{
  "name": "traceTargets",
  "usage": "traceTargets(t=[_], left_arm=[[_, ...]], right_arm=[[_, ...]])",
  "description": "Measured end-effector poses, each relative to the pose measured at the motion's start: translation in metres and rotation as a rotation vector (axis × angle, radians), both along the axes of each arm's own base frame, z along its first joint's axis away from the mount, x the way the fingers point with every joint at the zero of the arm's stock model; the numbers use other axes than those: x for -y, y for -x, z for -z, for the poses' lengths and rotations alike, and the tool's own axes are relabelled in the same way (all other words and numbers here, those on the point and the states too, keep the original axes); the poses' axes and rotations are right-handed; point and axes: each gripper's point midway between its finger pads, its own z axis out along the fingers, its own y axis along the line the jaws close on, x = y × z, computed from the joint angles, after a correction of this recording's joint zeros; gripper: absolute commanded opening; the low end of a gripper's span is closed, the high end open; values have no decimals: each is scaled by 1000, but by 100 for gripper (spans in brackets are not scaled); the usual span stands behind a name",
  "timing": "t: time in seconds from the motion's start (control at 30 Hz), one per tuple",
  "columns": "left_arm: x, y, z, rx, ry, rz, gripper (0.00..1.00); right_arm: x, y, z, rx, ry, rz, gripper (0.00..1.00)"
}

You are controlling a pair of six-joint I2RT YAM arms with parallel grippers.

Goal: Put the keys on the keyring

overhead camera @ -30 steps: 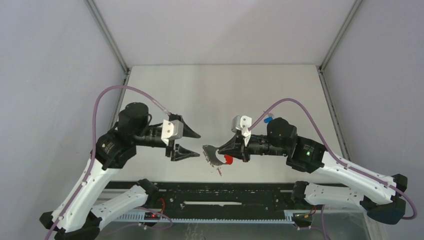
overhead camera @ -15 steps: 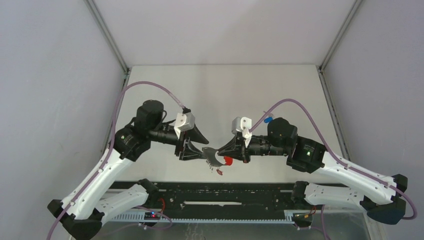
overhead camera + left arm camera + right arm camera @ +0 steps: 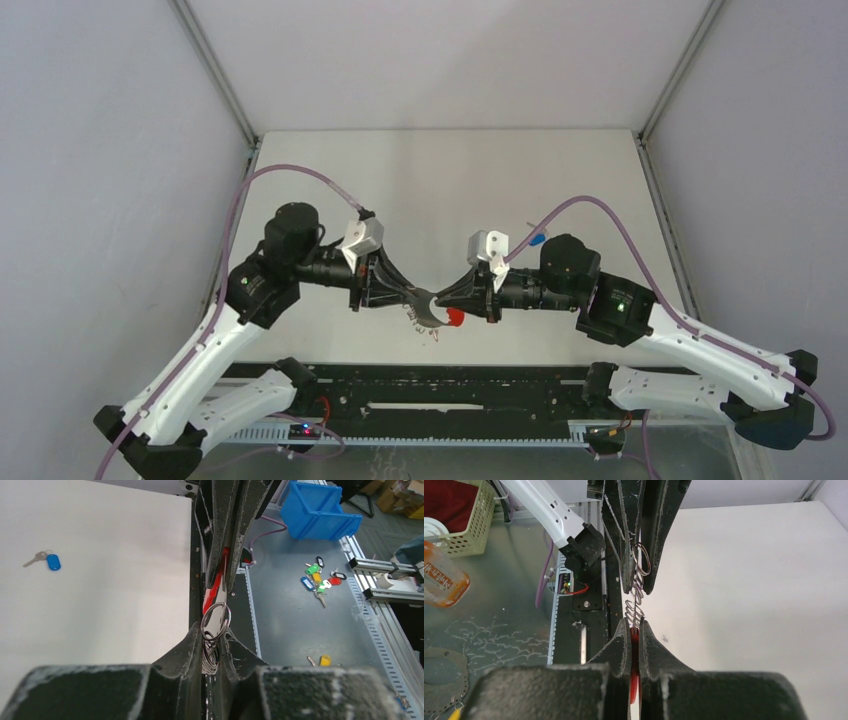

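Observation:
The keyring (image 3: 432,312) hangs in the air between my two grippers, near the table's front edge. My left gripper (image 3: 414,298) is shut on its cluster of silver rings (image 3: 215,622), which sit pinched between the fingers in the left wrist view. My right gripper (image 3: 446,301) is shut on the red curved band (image 3: 634,647), and the rings (image 3: 637,587) stretch from there to the left fingers. One of the keys (image 3: 536,240), silver with a blue tag, lies on the table behind the right arm; the same key (image 3: 48,560) shows in the left wrist view.
A black rail (image 3: 420,385) runs along the table's front edge below the grippers. Off the table stand a blue bin (image 3: 320,510), a bunch of coloured key tags (image 3: 320,577), a mesh basket (image 3: 459,510) and an orange bottle (image 3: 441,577).
My left arm moved right to the keyring and its jaws closed on the silver rings. The right gripper kept its hold on the red band and barely shifted.

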Motion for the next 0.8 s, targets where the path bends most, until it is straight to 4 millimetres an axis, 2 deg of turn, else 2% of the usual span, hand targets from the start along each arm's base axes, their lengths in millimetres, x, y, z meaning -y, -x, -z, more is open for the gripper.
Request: traceTargets(t=[0.13,0.23,0.37,0.43,0.6,0.8], left_arm=[[-2,1,-6,28,20,-12,22],[-2,1,-10,42,33,-15,33],[-1,1,-16,57,52,-13,36],[-1,2,-17,63,58,-7,35],[-3,7,-20,74,70,10,22],[-6,11,-17,79,59,24,20]], right_arm=[[-1,0,-4,7,-15,-4,0],[-2,1,-7,11,-25,-8,0],[-1,2,-2,1,-7,-13,0],[-1,2,0,-3,0,-15,0],[-1,3,2,-8,10,-16,0],[-1,5,3,-11,13,-26,0]])
